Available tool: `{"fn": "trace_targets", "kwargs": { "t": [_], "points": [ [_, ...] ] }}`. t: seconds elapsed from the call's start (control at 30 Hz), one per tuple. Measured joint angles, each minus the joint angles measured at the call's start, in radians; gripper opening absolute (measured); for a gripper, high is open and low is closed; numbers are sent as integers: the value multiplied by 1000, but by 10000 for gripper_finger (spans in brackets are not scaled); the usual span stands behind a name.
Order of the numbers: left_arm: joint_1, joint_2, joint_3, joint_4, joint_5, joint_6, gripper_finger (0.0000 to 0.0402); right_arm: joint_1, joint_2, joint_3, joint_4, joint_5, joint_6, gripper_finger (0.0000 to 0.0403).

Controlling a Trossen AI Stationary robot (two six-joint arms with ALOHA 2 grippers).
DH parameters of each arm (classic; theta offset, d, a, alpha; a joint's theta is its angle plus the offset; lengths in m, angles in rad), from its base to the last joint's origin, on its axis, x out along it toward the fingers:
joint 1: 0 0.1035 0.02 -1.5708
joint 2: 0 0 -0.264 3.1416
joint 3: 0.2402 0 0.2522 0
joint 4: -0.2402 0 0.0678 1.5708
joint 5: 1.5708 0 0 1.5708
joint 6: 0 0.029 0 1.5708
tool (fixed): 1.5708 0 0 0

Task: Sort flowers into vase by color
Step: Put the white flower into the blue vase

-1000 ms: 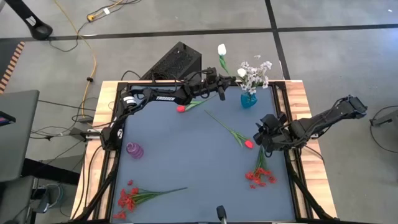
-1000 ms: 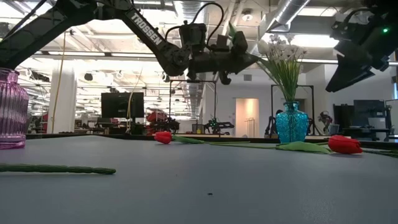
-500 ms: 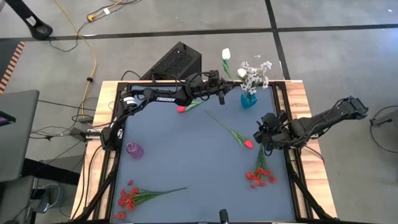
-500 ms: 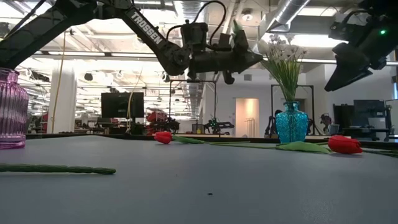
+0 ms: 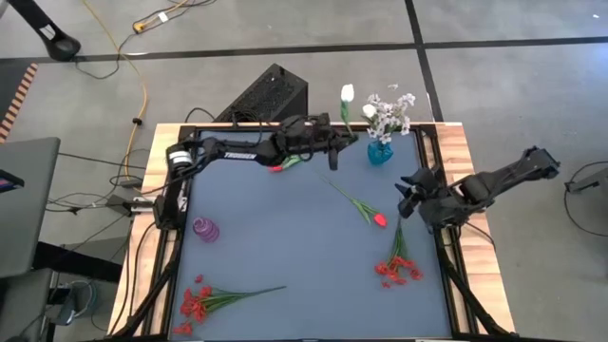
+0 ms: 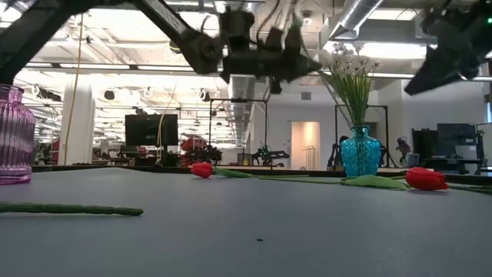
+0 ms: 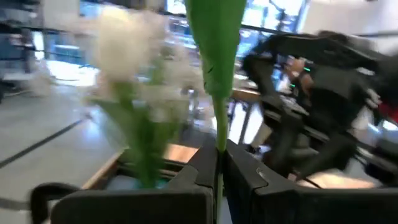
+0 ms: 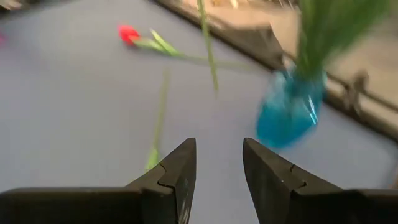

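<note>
- The left gripper [image 5: 334,144] is pinching the green stem of a white tulip [image 5: 347,92], its fingers [image 7: 202,168] pressed together on the stem so the bud is pointing up and away from it, the loose end hanging below.
- It is holding the flower in the air just beside the blue vase [image 5: 379,152], which is already carrying white blossoms [image 5: 389,112]; the likely reason is that white is going with white, and the stem end is needing to come over the vase mouth before any lowering.
- The right gripper [image 5: 408,195] is moving with its fingers [image 8: 180,169] spread and nothing between them, above the table [image 5: 285,237], the blue vase lying ahead of it, a red tulip [image 5: 379,219] just beside it and a red blossom cluster [image 5: 397,270] near.
- Probably it is coming to meet the left gripper and close on the white tulip's stem.
- Well apart from both grippers, a purple vase [image 5: 206,228] is standing empty, seemingly for reds; another red cluster [image 5: 198,304] and a second red tulip [image 5: 276,166] are lying flat, unsorted.
</note>
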Motion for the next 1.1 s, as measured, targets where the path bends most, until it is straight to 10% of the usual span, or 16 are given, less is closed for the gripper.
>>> {"fn": "trace_targets", "kwargs": {
  "t": [0.4, 1.1],
  "points": [
    [-144, 2, -2, -29, -22, 103, 0, -79, -4, 0, 454, -149, -577, 159],
    [-203, 2, -2, -60, -32, 161, 0, -183, 174, 0, 682, -228, -760, 158]
  ]
}}
